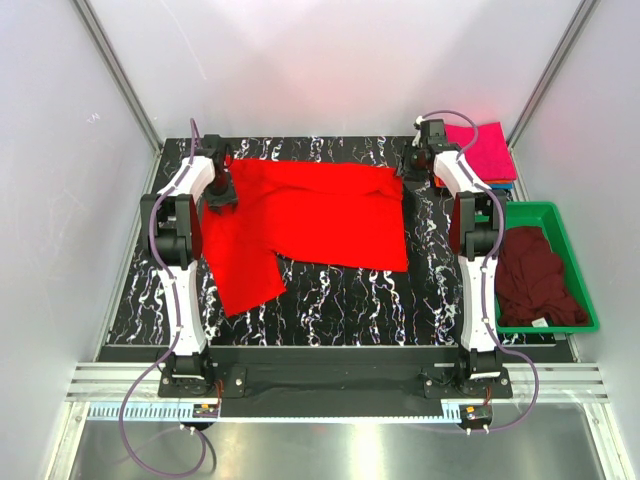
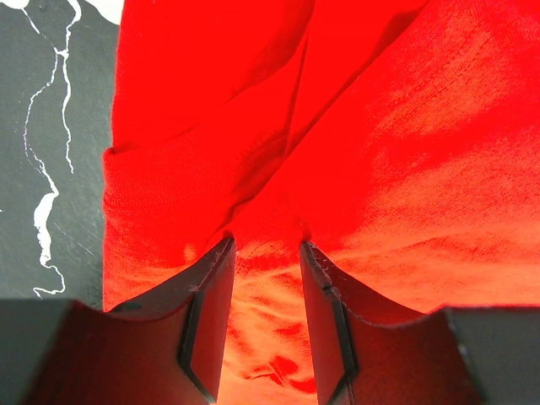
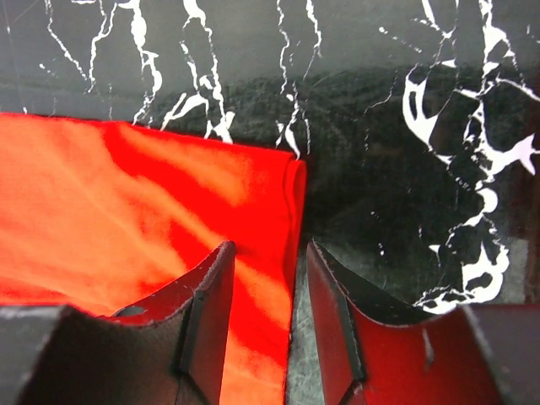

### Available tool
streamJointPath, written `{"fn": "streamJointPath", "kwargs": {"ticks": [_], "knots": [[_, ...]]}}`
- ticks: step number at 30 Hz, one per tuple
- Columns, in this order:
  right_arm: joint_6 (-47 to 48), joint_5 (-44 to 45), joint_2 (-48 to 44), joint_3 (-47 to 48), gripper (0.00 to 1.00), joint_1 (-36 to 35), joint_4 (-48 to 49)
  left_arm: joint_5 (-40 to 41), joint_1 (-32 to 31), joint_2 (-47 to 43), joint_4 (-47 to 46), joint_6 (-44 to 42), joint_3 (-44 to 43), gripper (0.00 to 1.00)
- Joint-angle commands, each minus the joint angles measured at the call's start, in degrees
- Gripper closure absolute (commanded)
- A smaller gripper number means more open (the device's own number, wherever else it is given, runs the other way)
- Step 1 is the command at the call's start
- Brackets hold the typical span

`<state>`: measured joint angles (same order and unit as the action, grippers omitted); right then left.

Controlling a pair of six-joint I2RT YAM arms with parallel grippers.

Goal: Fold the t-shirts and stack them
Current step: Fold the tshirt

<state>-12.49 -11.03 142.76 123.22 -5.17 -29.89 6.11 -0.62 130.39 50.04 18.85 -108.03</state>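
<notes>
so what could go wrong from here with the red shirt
1. Cloth lies loose under the fingers of the left pincer. If that arm slides sideways, it may drag and wrinkle the red t-shirt.
2. The right pincer straddles the very edge of the shirt, with one finger over bare table. Closing there could catch only the hem or miss it.
3. The shirt's near-left part juts out unevenly, so a fold may come out crooked.

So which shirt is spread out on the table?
The bright red t-shirt; the pink one lies folded far right, the maroon one is bunched in the green bin.
</notes>
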Motion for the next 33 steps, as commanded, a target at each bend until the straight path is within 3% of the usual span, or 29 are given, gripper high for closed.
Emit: {"fn": "streamJointPath", "kwargs": {"ticks": [1, 8, 14, 18, 20, 21, 22, 23, 26, 33], "knots": [[0.3, 1.6, 1.6, 3.6, 0.53, 0.3, 0.1, 0.9, 0.4, 0.7, -0.5, -0.7, -2.5, 0.58], [0.4, -0.5, 4.7, 6.9, 0.55, 0.8, 0.4, 1.1, 0.4, 1.1, -0.5, -1.0, -2.7, 0.58], [-0.3, -0.5, 6.6, 9.9, 0.69, 1.6, 0.8, 2.1, 0.4, 2.0, 0.0, -1.3, -2.8, 0.58], [-0.4, -3.0, 6.7, 10.0, 0.84, 2.1, 3.6, 2.9, 0.4, 2.3, 0.0, -1.4, -2.7, 0.58], [-0.4, -4.3, 7.0, 11.0, 0.79, 2.2, 4.1, 2.9, 0.4, 2.3, 0.0, -1.4, -2.7, 0.58], [-0.6, -6.8, 7.0, 11.2, 0.71, 2.5, 4.1, 2.9, 0.4, 2.3, 0.0, -1.4, -2.6, 0.58], [-0.7, -8.1, 6.9, 10.8, 0.56, 2.5, 4.7, 3.0, 0.4, 2.4, 0.1, -1.4, -2.6, 0.58], [-1.0, -9.1, 6.8, 10.6, 0.53, 2.7, 4.8, 3.1, 0.4, 2.3, 0.1, -1.4, -2.5, 0.58], [-2.8, -10.1, 6.7, 10.0, 0.5, 3.4, 5.4, 2.9, 0.4, 2.2, 0.0, -1.2, -2.5, 0.58], [-4.6, -10.5, 8.1, 10.6, 0.63, 3.8, 4.7, 2.8, 0.3, 2.2, 0.0, -0.7, -2.4, 0.58]]}}
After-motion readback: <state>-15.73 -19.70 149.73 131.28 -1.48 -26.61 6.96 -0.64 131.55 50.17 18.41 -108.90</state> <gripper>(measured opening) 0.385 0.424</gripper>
